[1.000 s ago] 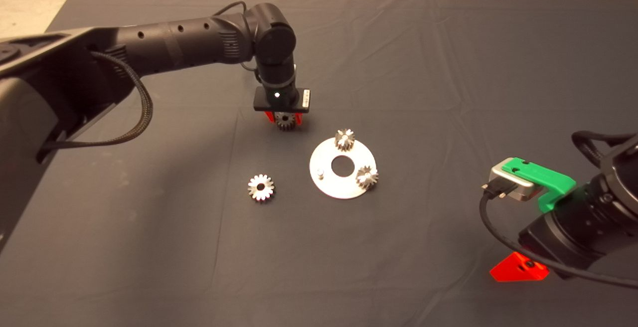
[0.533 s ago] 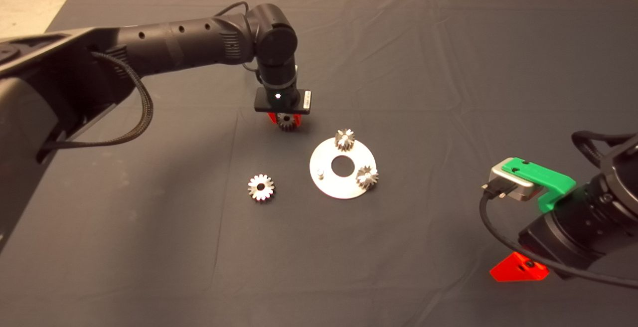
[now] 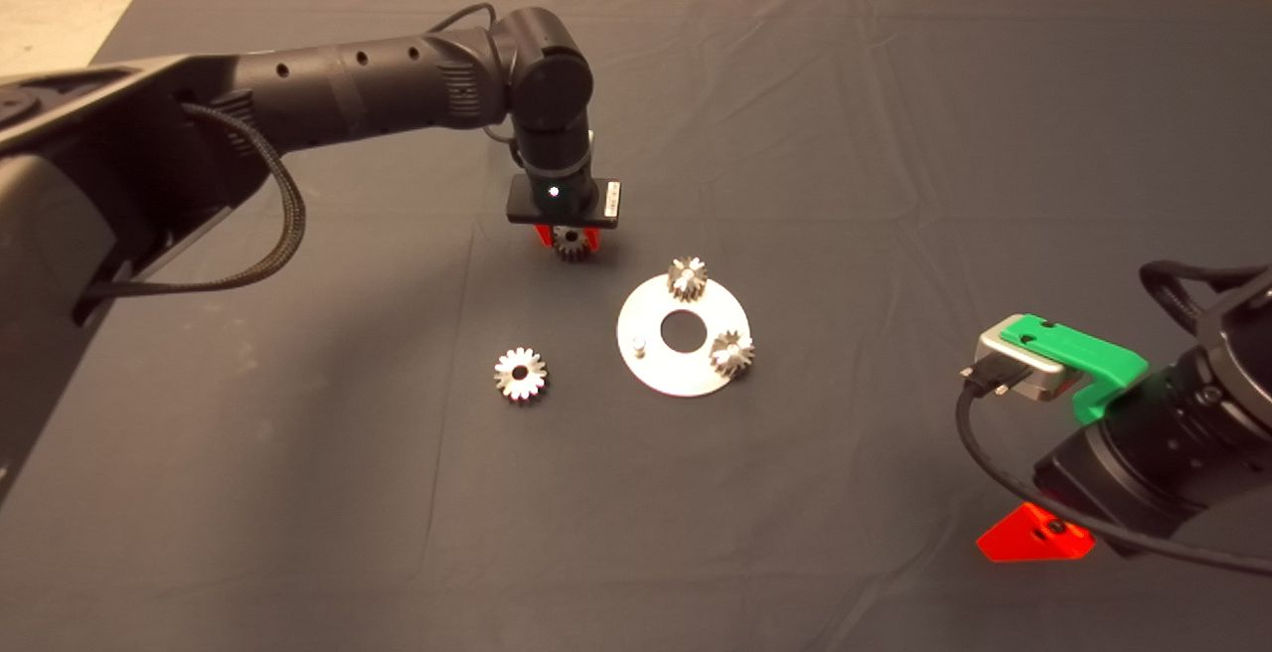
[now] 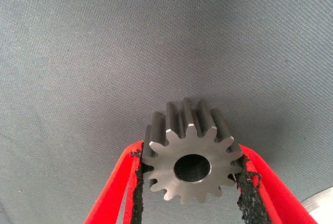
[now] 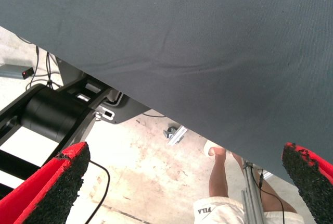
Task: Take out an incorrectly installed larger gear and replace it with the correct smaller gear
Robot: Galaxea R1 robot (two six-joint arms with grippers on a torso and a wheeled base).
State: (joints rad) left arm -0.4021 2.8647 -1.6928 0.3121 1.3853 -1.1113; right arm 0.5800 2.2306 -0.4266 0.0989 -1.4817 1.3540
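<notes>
Since a second ago the left gripper (image 3: 568,241) has edged slightly toward the round silver plate (image 3: 656,366), clamped on the smaller gear (image 4: 191,161). The mat (image 3: 894,135) lies beneath. The right gripper (image 5: 187,182) waits wide open, well off. The larger gear (image 3: 521,375) lies loose below-left of the claw.

One word can be read: "FILA", printed in dark letters on the white shorts (image 5: 221,211) worn by a person whose leg (image 5: 218,174) is seen beyond the desk edge, between the right hand's (image 5: 187,182) two pads. A white label (image 3: 612,201) on the left wrist mount cannot be read.
</notes>
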